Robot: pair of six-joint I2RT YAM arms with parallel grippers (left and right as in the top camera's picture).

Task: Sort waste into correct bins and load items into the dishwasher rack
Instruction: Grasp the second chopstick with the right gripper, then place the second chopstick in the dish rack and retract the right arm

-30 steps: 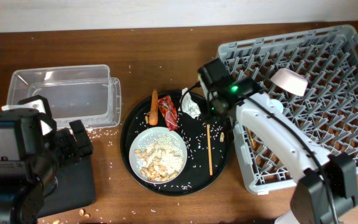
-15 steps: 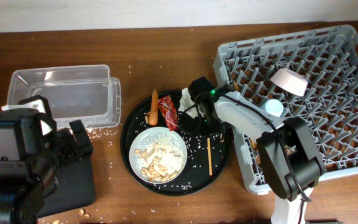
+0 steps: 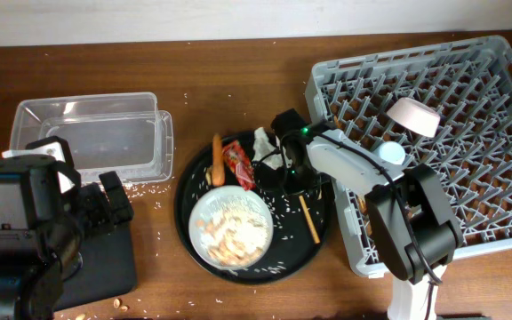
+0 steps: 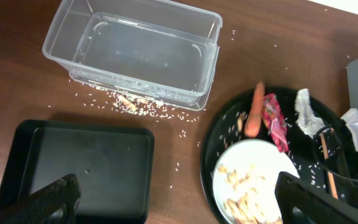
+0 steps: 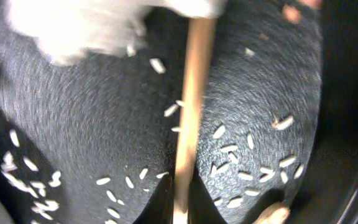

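- Right gripper (image 3: 295, 180): lowered onto the round black tray (image 3: 283, 256), just left of the rack (image 3: 469, 178); its jaws are clenched on one chopstick (image 5: 187, 124), which is angled toward the near right.
- Left gripper (image 4: 178, 198): held with jaws spread wide above the flat black tray (image 4: 73, 162), near of the clear tub (image 4: 135, 56).
- Plate (image 3: 230, 229), carrot (image 3: 217, 160), wrapper (image 3: 238, 165) and tissue (image 3: 265, 145): all found on the round tray.
- Bowl (image 3: 414, 116) and cup (image 3: 391, 154): placed in the rack.
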